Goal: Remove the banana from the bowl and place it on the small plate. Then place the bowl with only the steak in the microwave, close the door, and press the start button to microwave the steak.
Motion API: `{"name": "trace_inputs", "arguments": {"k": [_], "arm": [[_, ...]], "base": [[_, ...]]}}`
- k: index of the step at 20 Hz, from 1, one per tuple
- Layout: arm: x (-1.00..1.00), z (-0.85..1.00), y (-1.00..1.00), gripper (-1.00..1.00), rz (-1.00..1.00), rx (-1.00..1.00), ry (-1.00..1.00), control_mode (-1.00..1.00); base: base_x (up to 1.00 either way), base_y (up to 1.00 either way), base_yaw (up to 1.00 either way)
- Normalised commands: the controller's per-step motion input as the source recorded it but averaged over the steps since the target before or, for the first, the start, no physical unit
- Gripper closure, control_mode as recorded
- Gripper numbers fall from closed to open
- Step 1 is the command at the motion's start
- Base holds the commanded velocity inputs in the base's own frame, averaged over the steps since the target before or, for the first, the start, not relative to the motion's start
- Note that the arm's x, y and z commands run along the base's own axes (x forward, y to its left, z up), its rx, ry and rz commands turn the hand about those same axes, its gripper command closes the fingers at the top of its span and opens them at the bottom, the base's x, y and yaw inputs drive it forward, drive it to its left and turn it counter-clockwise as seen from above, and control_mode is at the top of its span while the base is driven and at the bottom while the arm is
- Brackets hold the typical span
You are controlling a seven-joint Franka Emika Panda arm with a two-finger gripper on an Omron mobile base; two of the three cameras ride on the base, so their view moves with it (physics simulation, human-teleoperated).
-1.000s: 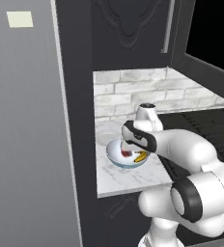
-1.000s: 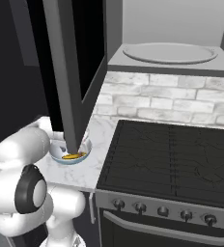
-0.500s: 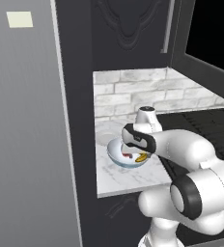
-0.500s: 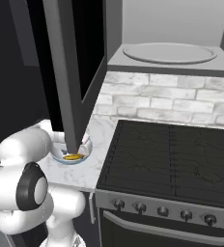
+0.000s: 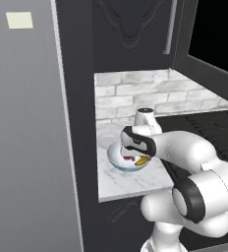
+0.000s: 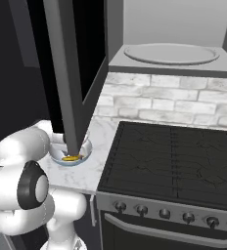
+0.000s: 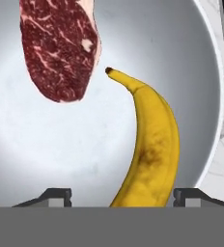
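The gripper (image 7: 122, 195) hangs in the bowl (image 7: 46, 149), jaws apart astride the banana (image 7: 150, 149), not pinching it; the steak (image 7: 58, 46) lies just beyond.

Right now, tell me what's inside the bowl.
The bowl holds the banana and the steak, lying apart. The banana's near end is cut off at the hand view's bottom, between the fingers.

In your hand view the banana (image 7: 150, 144) runs off the bottom edge, and the steak (image 7: 58, 46) is cut by the top. From the right base, the door (image 6: 66, 73) hides much of the bowl (image 6: 83, 151).
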Motion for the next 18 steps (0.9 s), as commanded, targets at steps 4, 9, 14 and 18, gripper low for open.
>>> {"name": "trace_inputs", "arguments": {"k": [4,9,14,18], "arm": [[-0.04,-0.24,0.17,1.0,0.0,0.0,0.0,-1.0],[-0.28,-0.03,0.03,1.0,0.0,0.0,-0.1,-1.0],[-0.43,0.16,-0.04,1.0,-0.03,0.0,-0.25,-1.0],[-0.33,0.5,-0.07,1.0,0.0,-0.01,-0.35,-1.0]], "base": [[0.0,0.0,0.0],[0.0,0.0,0.0],[0.0,0.0,0.0],[0.0,0.0,0.0]]}}
